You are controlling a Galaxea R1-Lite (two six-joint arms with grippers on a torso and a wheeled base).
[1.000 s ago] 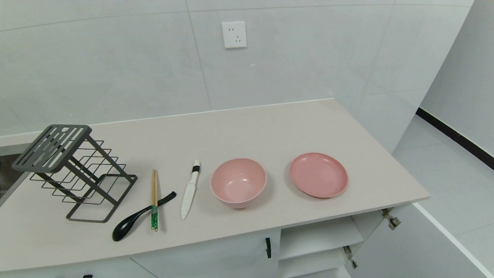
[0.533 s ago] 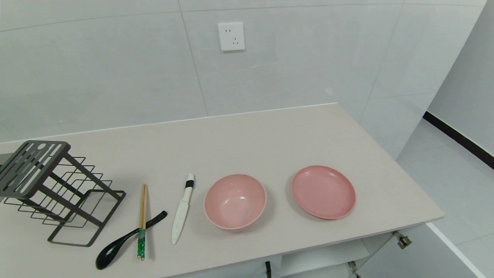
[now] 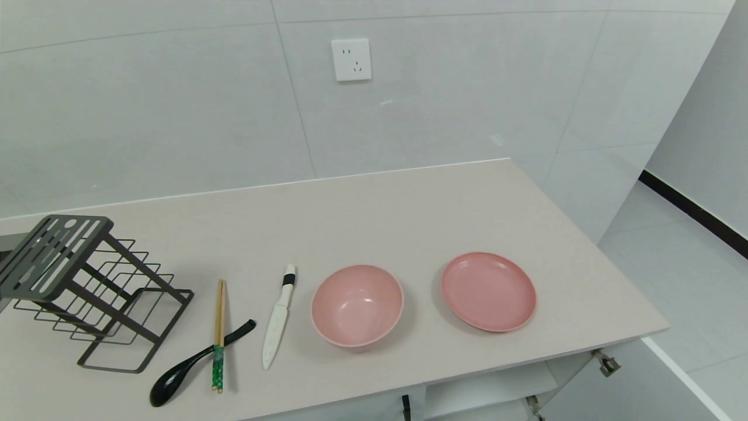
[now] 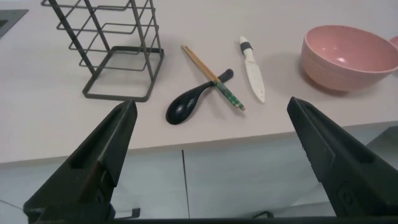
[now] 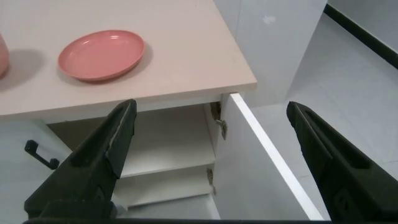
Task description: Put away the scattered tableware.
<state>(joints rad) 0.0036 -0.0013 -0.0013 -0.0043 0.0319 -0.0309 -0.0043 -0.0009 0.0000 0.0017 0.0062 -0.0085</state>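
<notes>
While the left gripper [image 4: 210, 106] and right gripper [image 5: 210, 107] both hang spread wide and empty off its front edge, the counter [image 3: 374, 222] carries 1 row of tableware. Dark wire rack [image 3: 52, 254] stands far left. Pink plate [image 3: 488, 290] lies far right, pink bowl [image 3: 357, 304] near it, white knife [image 3: 277, 324] left of the bowl, then black spoon [image 3: 175, 377], 2 chopsticks [image 3: 220, 316] crossing its handle.
</notes>
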